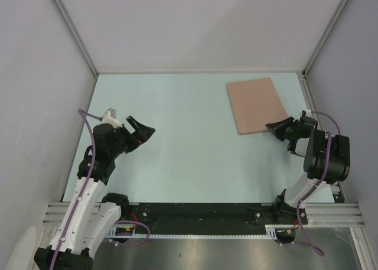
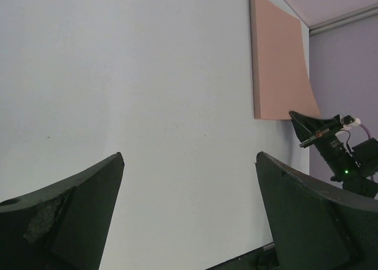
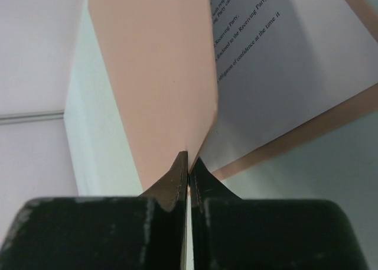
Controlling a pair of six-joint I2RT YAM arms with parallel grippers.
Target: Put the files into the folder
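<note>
While the salmon folder (image 1: 256, 104) is seen lying toward 1 o'clock on the pale table (image 1: 189, 163) in the top view, its 5 o'clock corner is pinched by the right gripper (image 1: 273, 127), whose fingers are pressed together on the cover's edge. From the right wrist, that cover is seen raised off a printed sheet (image 3: 283, 75), which is bedded inside on the lower flap. At 9 o'clock, the left gripper (image 1: 142, 131) is spread wide, with nothing held.
</note>
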